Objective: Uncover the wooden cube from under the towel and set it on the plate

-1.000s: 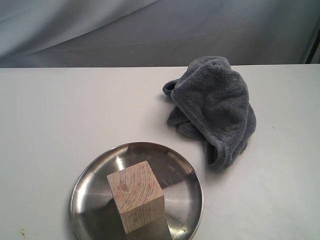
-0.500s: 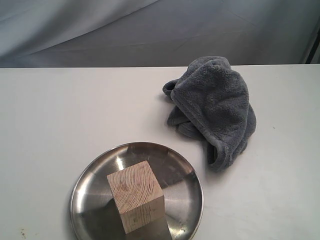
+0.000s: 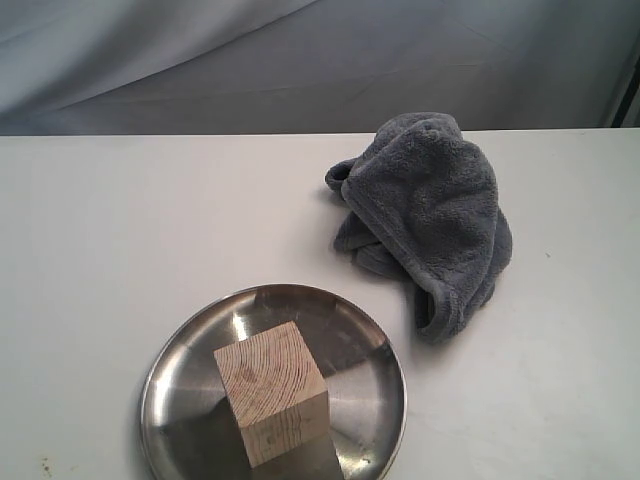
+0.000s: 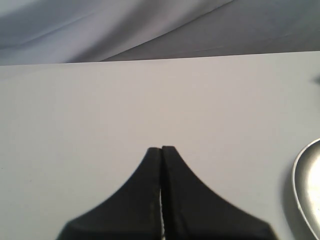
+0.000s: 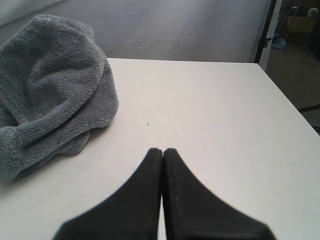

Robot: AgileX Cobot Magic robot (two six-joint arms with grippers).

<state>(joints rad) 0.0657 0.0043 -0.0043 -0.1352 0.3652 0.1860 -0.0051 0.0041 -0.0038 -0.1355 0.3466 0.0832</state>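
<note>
The wooden cube [image 3: 272, 405] is sitting uncovered in the plate [image 3: 185, 400] on the white counter [image 3: 150, 220], while the towel [image 3: 430, 215] is lying crumpled near the plate, not touching it. The left pincer [image 4: 161, 150] and right pincer [image 5: 163, 151] are both hovering above the counter, tips pressed together, pinching nothing.

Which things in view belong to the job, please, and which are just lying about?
Job: cube, sitting on the plate; towel, bunched up apart from them.
Other: table; backdrop.
</note>
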